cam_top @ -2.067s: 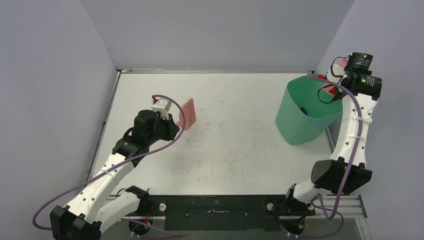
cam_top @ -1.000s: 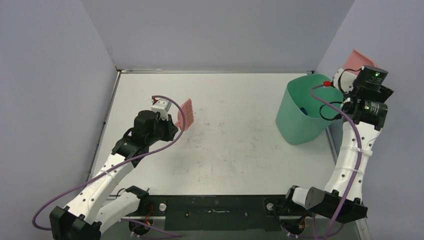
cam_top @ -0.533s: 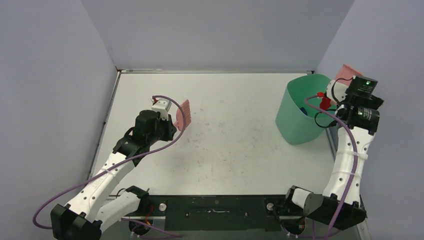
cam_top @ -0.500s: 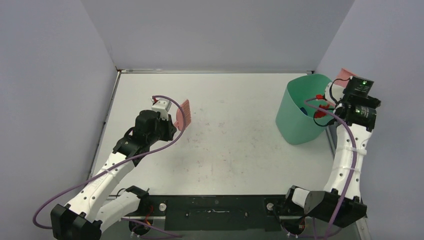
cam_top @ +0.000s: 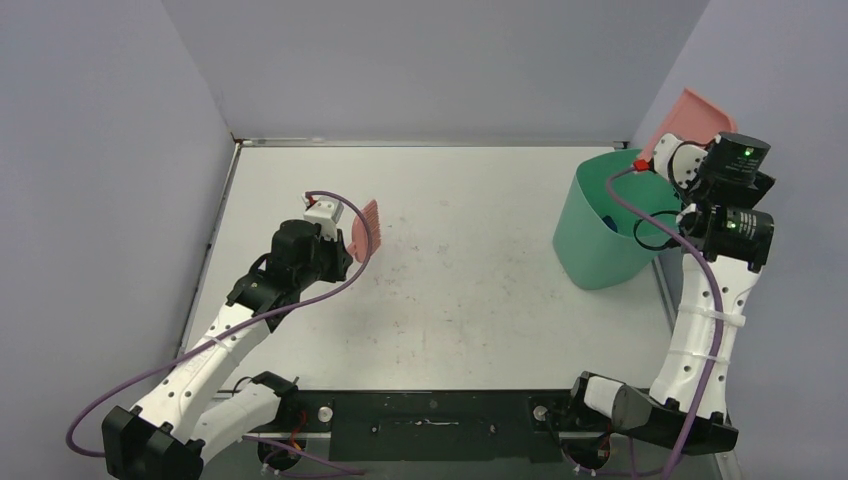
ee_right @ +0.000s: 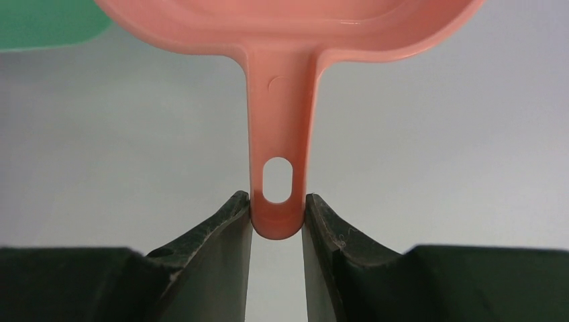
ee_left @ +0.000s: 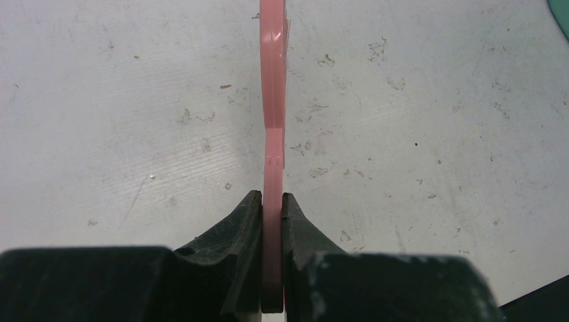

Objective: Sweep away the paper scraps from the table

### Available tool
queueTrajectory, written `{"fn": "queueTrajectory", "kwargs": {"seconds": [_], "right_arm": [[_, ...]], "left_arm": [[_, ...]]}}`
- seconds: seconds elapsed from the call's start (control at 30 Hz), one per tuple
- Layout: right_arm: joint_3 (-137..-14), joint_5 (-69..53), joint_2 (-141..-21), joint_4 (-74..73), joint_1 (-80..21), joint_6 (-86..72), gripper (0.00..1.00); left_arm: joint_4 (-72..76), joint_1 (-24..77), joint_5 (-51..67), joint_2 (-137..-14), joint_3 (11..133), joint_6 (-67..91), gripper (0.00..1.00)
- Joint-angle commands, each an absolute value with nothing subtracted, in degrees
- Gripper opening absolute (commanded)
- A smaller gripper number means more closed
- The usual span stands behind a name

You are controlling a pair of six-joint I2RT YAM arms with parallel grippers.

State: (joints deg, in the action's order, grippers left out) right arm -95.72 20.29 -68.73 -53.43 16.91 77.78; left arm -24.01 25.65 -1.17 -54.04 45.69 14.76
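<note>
- Firmly, the left gripper (ee_left: 272, 201) is clamped on the thin handle of the pink brush (ee_left: 273, 80), one dark finger pressed flat against each side of it.
- The brush runs edge-on out of the jaws, with its head ahead of the fingertips, over the left-centre of the table (ee_left: 121, 100). Whether the bristles touch the surface I cannot tell.
- Around the brush the white top shows faint scuffs and tiny specks, too small to tell whether any are paper.
- On the other side, the right gripper (ee_right: 277, 204) is closed narrowly on the end of the pink dustpan (ee_right: 288, 27) handle, a finger on each side just beside the hanging hole.
- From those fingers the handle leads up to the pan, which is held in the air and tilted in front of the lilac wall (cam_top: 770, 80) at the far right corner.
- The pan sits above and just behind the far rim of the green bin (cam_top: 600, 255).
- The bin stands upright on the table by its right edge, well apart from the brush.
- Of the paper scraps (cam_top: 608, 224), one small dark blue bit shows inside the bin, low against its inner wall. Any others in there are hidden or too small to make out.
</note>
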Motion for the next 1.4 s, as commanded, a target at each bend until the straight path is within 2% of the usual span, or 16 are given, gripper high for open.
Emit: {"fn": "queueTrajectory", "kwargs": {"seconds": [0.0,0.1,0.2,0.5,0.63,0.8,1.03,1.23,1.37], "right_arm": [[-101.27,5.55,-67.57,-65.86,17.05,67.21,0.05],[-105.42,-12.03,-68.58,-79.49,16.97,65.16,0.05],[-100.57,-23.21,-66.32,-80.5,16.46,63.39,0.06],[-83.39,-37.95,-65.91,-80.38,12.1,67.77,0.11],[-76.92,-35.05,-67.42,-76.41,1.69,60.1,0.14],[-63.13,-21.88,-68.31,-68.64,-16.22,50.55,0.14],[-49.85,-11.41,-72.53,-61.14,-28.91,43.98,0.2],[-45.78,-11.07,-71.18,-58.83,-32.02,43.07,0.32],[-44.95,-10.58,-69.32,-58.63,-32.14,42.65,0.49]], "left_arm": [[-22.26,25.2,-1.26,-53.14,48.36,14.4,0.0],[-22.09,25.16,-1.02,-52.86,48.26,14.64,0.0],[-21.74,25.15,-0.13,-52.91,48.17,14.93,0.0],[-20.77,25.16,2.32,-53.8,47.64,15.92,0.0],[-20.21,25.15,4.75,-54.51,47.49,16.83,0.0],[-17.42,25.2,11.79,-54.51,46.97,18.1,0.0],[-20.13,25.48,18.19,-57.07,46.13,22.16,0.0],[-24.36,25.34,20.82,-52.56,40.81,27.2,0.0],[-26.66,25.23,20.83,-50.75,37.54,30.66,0.0]]}}
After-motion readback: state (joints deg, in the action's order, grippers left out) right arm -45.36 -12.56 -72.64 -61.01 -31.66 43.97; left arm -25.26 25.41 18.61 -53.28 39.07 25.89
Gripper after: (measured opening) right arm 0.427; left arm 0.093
